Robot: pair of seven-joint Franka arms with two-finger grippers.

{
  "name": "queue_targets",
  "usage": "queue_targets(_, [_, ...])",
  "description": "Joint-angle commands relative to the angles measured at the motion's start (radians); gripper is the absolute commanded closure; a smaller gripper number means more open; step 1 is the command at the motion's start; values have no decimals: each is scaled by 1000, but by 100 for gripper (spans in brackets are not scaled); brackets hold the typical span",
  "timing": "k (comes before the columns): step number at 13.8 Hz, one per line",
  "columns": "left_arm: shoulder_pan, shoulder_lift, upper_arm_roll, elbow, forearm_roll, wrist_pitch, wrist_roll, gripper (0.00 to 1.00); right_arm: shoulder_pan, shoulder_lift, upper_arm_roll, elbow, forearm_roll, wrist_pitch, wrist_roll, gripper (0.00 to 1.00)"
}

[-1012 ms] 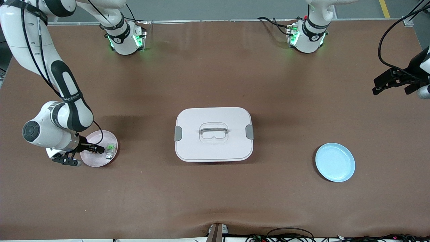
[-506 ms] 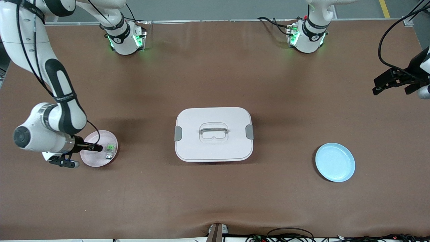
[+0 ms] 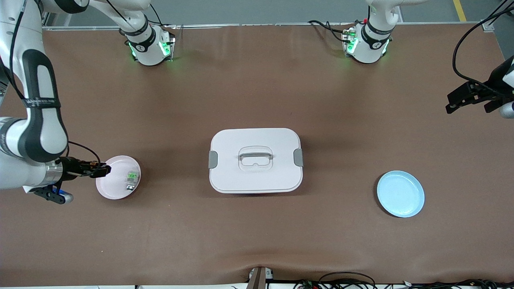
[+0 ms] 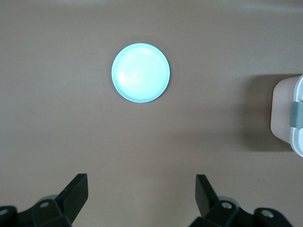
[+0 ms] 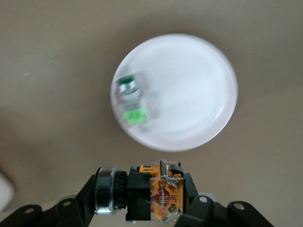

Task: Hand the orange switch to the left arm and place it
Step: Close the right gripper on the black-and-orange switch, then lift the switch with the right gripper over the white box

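Pick done: right gripper (image 5: 158, 208) clenched on orange switch (image 5: 147, 191), lifted over the edge of the pink plate (image 3: 110, 192) at the right arm's end. Green-and-silver switch (image 3: 131, 179) stays on that plate. Left: carry past box (image 3: 255, 160) without touching, handover, drop on blue plate (image 3: 400, 194). Left gripper (image 4: 142, 201) waits released, high over the left arm's end. In the right wrist view, switch lies sideways, long axis 9-to-3 o'clock, silver end toward 9.

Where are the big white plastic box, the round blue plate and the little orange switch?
big white plastic box (image 3: 277, 176), front view, on its lid
round blue plate (image 3: 400, 194), front view, on its middle
little orange switch (image 5: 161, 193), right wrist view, on its orange body
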State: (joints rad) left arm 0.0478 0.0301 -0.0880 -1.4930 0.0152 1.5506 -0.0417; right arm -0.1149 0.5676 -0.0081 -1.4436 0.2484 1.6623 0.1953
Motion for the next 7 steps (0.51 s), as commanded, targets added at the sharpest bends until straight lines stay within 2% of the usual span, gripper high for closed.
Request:
queue_targets(1, [6,-1,-3,7,-11,-7,8,0,8,-47,7,-3,112,-79,140,100])
queue_targets(5, [6,-1,-4,8,-17,-9,3,0,79,-98,7,-6,202,-144,376,100])
queue_targets(7, [4,-2,-6,11,-73,-39,3,0,138,-112,7,-8,250,-142,531,100])
